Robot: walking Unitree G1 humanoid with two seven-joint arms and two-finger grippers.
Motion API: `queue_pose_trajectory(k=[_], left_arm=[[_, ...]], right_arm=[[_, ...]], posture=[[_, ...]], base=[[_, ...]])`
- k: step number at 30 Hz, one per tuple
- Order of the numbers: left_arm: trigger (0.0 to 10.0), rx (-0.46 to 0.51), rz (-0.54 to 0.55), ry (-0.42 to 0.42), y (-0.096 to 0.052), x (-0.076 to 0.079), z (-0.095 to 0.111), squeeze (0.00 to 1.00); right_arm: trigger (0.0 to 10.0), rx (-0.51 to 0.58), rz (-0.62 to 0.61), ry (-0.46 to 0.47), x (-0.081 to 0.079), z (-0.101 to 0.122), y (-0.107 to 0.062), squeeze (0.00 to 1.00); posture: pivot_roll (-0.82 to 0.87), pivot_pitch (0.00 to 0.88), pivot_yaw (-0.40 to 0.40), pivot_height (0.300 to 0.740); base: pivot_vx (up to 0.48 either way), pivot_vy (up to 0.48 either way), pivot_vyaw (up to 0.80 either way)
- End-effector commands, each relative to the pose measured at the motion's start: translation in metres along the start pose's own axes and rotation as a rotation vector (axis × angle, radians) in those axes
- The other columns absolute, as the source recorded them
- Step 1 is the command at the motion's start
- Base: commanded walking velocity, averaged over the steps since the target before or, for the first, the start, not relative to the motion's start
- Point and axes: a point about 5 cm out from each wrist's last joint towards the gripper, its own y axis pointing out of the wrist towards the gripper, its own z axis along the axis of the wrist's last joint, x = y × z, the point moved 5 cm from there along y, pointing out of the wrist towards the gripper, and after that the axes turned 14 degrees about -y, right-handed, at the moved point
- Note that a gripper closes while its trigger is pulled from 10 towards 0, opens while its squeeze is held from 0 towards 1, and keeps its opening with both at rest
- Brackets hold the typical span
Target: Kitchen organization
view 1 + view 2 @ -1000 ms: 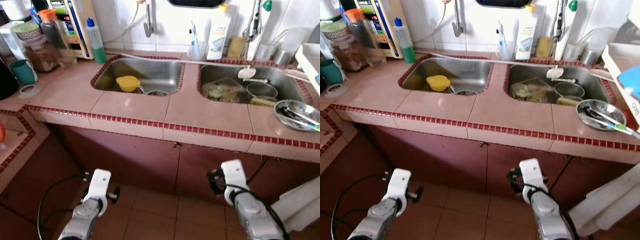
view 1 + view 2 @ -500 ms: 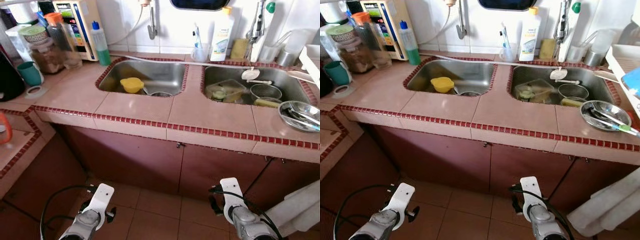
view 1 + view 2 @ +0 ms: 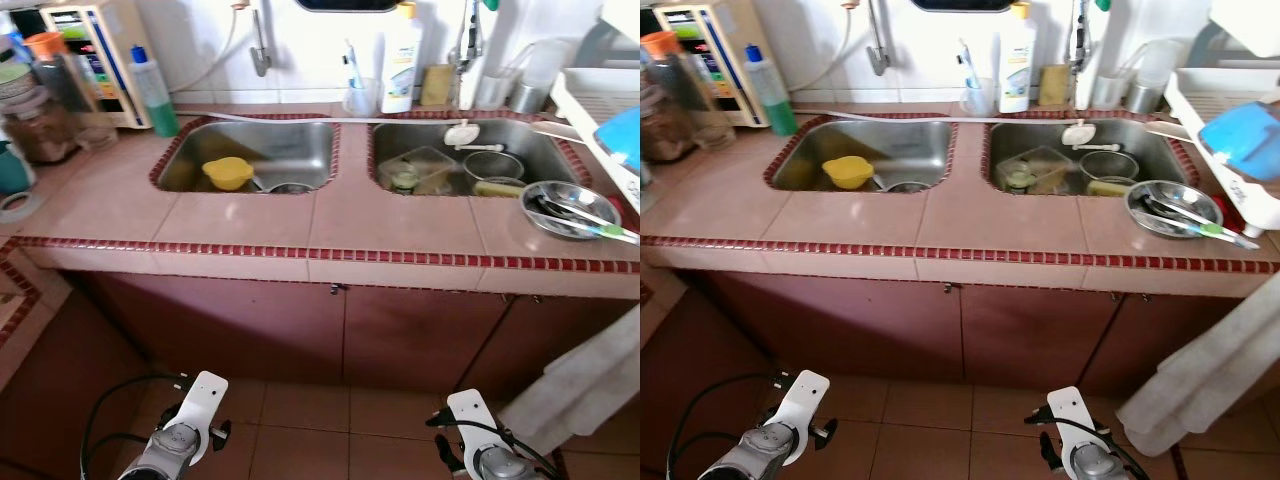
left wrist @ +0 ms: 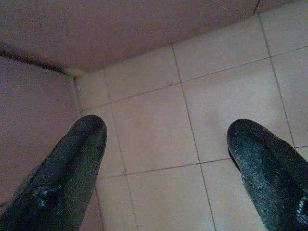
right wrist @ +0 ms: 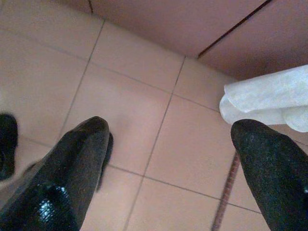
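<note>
While hanging low, both claws (image 4: 166, 144) apart.

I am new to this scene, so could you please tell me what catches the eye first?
A tiled counter holds two steel sinks: the left sink has a yellow bowl, the right sink has several dishes. A steel bowl with utensils sits on the counter right of them. Both arms hang low, left gripper and right gripper open above the floor.
</note>
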Motion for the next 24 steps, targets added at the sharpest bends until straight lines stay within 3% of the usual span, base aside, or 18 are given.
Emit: queue_pose_trajectory(k=[1,24], left_arm=[[10.0,0.010,-0.006,0.007,-0.0001,-0.0002,0.0014,0.00],[10.0,0.030,0.046,0.054,-0.0009,-0.0079,0.0019,0.00]], right_arm=[[10.0,-0.010,0.014,-0.040,-0.0042,-0.0064,-0.0011,0.00],[10.0,-0.028,0.037,-0.070,-0.0127,-0.0146,-0.0026,0.00]], posture=[[-0.09,0.001,0.087,0.740],[-0.09,0.004,0.094,0.740]], base=[[0.000,0.000,-0.74],[0.000,0.000,-0.74]])
